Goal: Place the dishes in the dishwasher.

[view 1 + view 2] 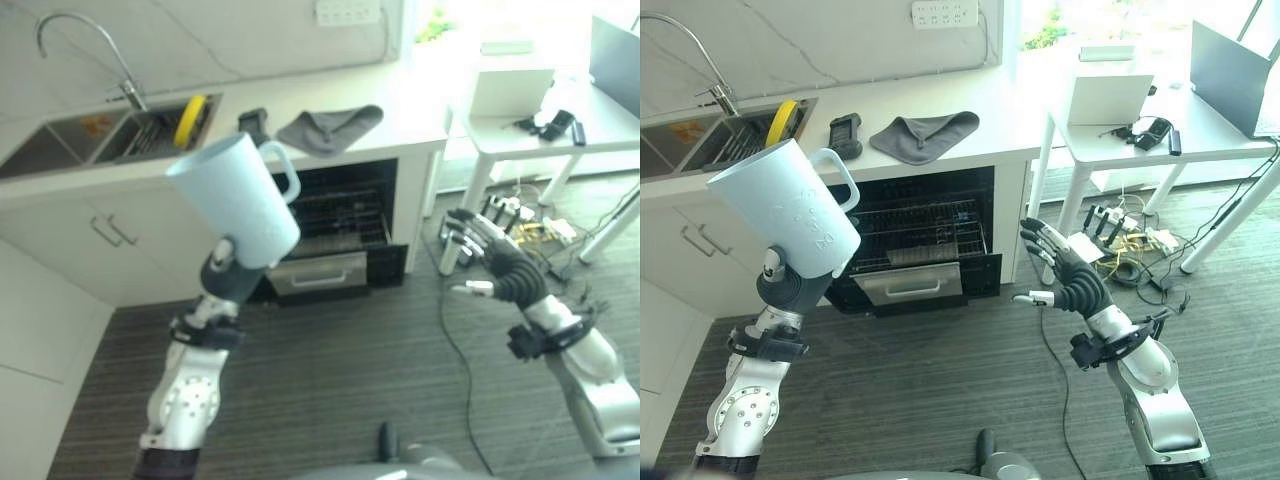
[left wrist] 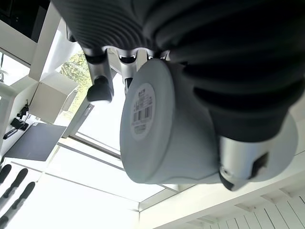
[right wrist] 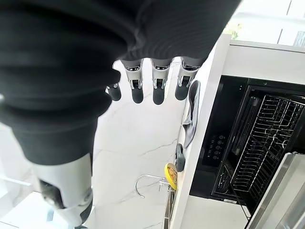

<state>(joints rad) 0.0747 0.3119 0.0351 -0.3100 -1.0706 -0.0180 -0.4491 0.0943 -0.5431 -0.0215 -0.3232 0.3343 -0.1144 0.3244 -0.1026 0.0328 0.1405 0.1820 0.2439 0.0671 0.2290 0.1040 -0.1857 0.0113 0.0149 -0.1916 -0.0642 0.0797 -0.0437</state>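
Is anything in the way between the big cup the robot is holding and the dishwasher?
Nothing visible blocks it. The left hand holds the pale blue cup up in the air in front of the open dishwasher, whose wire rack is exposed. The grey cloth lies on the counter above, out of the way.

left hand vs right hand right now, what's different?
The left hand is curled round a pale blue mug, raised before the counter; the right hand holds nothing, fingers straight. Left is near the sink side, right past the open dishwasher. Both are raised.
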